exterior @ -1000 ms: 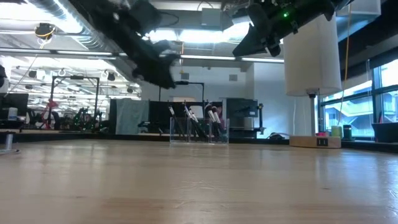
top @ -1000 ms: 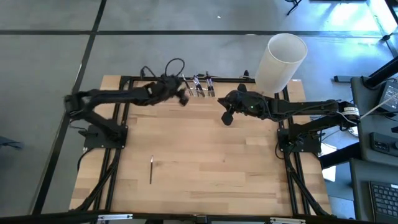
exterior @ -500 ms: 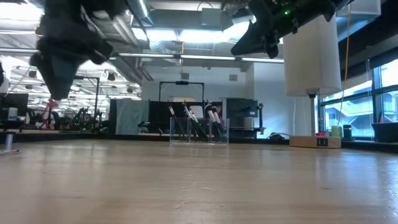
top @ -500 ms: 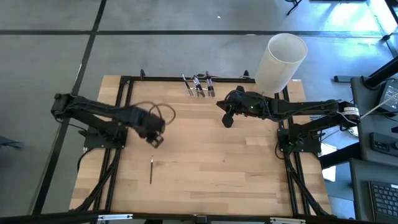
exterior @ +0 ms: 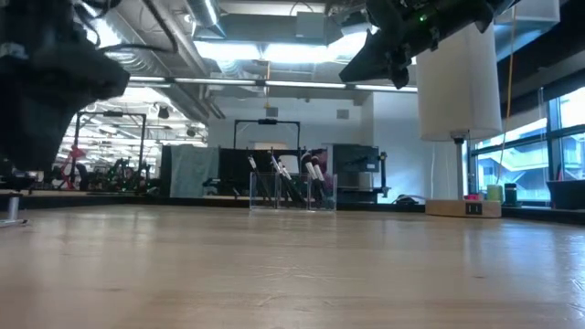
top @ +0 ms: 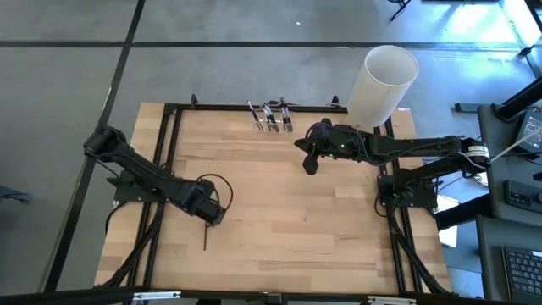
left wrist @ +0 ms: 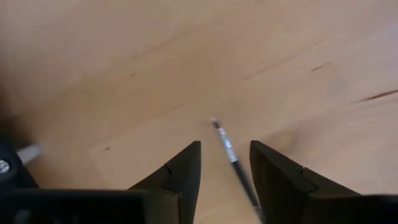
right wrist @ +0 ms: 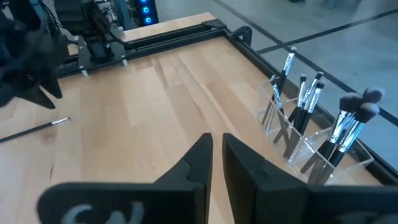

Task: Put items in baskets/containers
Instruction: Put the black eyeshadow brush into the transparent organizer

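Observation:
One thin makeup brush (top: 205,233) lies flat on the wooden table toward the near left; it also shows in the left wrist view (left wrist: 226,148) and the right wrist view (right wrist: 34,129). My left gripper (top: 210,213) points down just above the brush, open (left wrist: 225,146), with a finger on either side of it and touching nothing. Several other brushes stand in the clear holder (top: 269,117) (right wrist: 311,134) at the far edge. My right gripper (top: 310,163) hangs in the air right of the holder, fingers shut (right wrist: 217,142) with nothing between them.
A tall white cylinder (top: 385,80) on a tan base stands at the far right corner. Black frame rails (top: 169,152) run along the table's left, right and far sides. Bare wood (top: 305,229) lies across the table's middle and near part.
My left gripper has swung from beside the holder at the far edge toward the table's near left, down to the loose brush. It has turned so that it points straight down. My right gripper has kept its place.

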You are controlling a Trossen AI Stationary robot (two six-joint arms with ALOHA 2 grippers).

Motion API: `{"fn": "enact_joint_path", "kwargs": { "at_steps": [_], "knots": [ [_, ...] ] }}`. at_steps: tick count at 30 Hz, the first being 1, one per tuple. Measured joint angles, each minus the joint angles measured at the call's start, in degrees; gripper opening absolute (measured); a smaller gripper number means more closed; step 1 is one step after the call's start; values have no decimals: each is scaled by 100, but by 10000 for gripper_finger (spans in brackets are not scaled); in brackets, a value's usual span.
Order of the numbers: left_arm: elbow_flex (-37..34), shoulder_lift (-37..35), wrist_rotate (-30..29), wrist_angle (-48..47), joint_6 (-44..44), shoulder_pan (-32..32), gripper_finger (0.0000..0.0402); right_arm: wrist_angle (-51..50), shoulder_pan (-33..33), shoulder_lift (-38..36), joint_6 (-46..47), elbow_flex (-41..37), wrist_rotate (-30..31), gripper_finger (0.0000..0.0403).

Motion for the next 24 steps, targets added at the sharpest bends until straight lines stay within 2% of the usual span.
{"fn": "enact_joint_path", "kwargs": {
  "at_steps": [8, 13, 18, 24],
  "knots": [
    [0, 848, 624, 340, -40, -10, 172, 2, 0, -1, -2, 0, 0, 37],
    [0, 1175, 1062, 724, -43, -10, 181, 2, 0, -1, -4, 0, 2, 37],
    [28, 1431, 1189, 734, 38, -23, 159, 2, 0, -1, -4, 0, 1, 37],
    [26, 1488, 1070, 766, 214, -22, 103, 0, 0, -1, -22, 0, 2, 37]
  ]
}}
